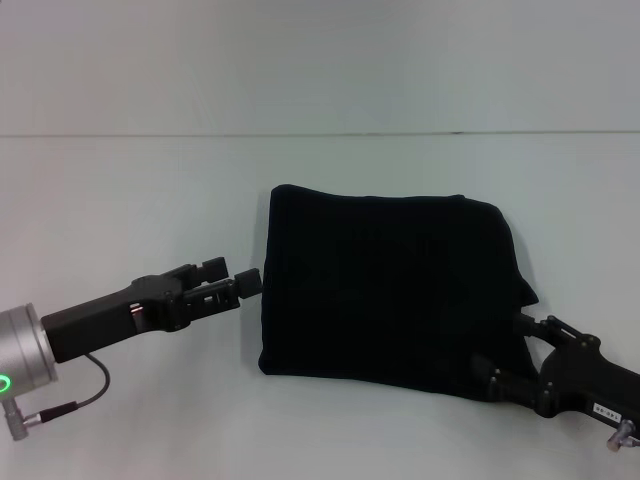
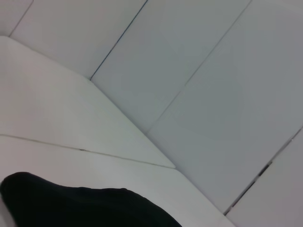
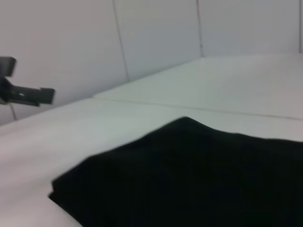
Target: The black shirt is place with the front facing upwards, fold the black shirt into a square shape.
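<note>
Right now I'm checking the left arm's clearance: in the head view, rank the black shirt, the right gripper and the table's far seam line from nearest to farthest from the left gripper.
1. The black shirt: its left edge lies just beyond the left gripper.
2. The table seam: farther back, across the table.
3. The right gripper: across the shirt, at its near right corner.

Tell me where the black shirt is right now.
In the head view, the black shirt lies folded on the white table, right of centre, between the left end effector and the right end effector.
</note>
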